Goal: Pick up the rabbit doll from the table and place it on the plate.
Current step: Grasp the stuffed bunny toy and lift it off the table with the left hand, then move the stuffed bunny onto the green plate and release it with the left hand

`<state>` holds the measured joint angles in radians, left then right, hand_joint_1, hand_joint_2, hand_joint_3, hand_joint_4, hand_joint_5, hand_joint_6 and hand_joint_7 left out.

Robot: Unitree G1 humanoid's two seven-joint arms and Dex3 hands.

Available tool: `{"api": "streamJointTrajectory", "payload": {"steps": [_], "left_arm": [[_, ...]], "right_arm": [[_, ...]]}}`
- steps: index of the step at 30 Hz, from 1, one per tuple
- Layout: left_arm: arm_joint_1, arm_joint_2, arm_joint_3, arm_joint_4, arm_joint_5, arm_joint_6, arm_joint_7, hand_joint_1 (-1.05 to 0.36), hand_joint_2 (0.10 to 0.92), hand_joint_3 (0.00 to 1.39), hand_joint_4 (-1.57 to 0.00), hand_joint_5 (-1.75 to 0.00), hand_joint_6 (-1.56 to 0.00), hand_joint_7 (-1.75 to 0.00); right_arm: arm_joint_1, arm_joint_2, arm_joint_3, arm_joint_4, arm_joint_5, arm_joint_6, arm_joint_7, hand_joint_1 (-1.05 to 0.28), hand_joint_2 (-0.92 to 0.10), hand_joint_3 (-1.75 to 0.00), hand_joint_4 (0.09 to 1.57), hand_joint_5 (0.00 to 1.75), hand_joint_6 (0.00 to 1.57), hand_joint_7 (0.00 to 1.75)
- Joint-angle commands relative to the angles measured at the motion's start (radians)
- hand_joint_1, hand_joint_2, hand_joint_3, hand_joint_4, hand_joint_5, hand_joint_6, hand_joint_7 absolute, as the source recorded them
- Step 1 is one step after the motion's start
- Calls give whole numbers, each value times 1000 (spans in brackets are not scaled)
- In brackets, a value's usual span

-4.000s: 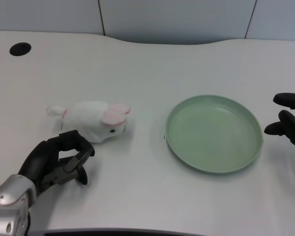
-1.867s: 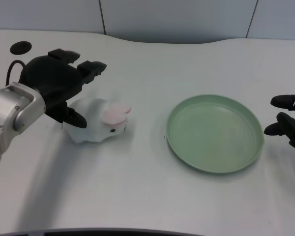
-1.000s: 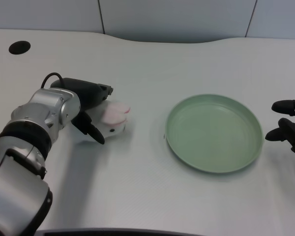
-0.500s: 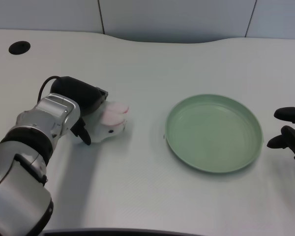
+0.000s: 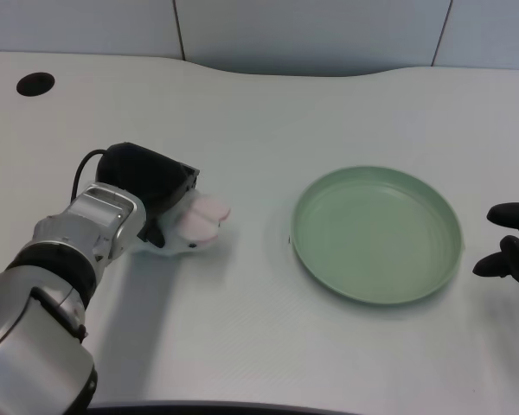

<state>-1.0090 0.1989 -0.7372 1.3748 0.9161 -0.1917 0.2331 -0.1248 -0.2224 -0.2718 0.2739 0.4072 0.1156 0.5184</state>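
The small white plush rabbit doll with pink ears (image 5: 193,226) is being gripped on the white table (image 5: 259,112) by the black left hand (image 5: 150,184), well apart from the round pale-green plate (image 5: 376,233); slipping is being risked if only soft fabric is caught.

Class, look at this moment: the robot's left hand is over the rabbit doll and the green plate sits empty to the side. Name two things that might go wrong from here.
1. The left hand covers the rabbit doll's body, leaving its head and pink ears sticking out; the soft toy may slip free when lifted.
2. The plate sits apart to the doll's right, so the carry may end with the doll catching or landing on its raised rim.
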Motion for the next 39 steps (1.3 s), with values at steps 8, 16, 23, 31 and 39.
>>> {"api": "streamJointTrajectory", "payload": {"steps": [8,16,23,31,39], "left_arm": [[6,-4,-5,7,6,8,113,-298,844,6,-797,-1729,-846,-699],[-17,9,22,2,-14,0,151,-207,890,2,-777,-1746,-825,-894],[-41,-4,114,-11,-101,-44,171,-176,910,10,-800,-1746,-627,-1447],[-110,-63,144,-38,-139,-131,198,-133,861,4,-858,-1746,-612,-1698],[-156,-159,124,-52,-128,-162,193,-176,861,5,-873,-1746,-592,-1737]], "right_arm": [[42,0,-12,-50,29,14,-5,-255,-921,-471,158,1559,222,1144],[37,-7,0,-49,6,4,-26,-260,-921,-454,143,1527,255,1155],[22,-7,-7,-30,20,11,-21,-240,-921,-450,162,1531,258,1142],[-9,-14,5,12,-5,-24,-10,-226,-921,-459,176,1531,271,1148],[-5,1,29,-15,-33,-23,-27,-215,-921,-463,194,1515,271,1140]]}}
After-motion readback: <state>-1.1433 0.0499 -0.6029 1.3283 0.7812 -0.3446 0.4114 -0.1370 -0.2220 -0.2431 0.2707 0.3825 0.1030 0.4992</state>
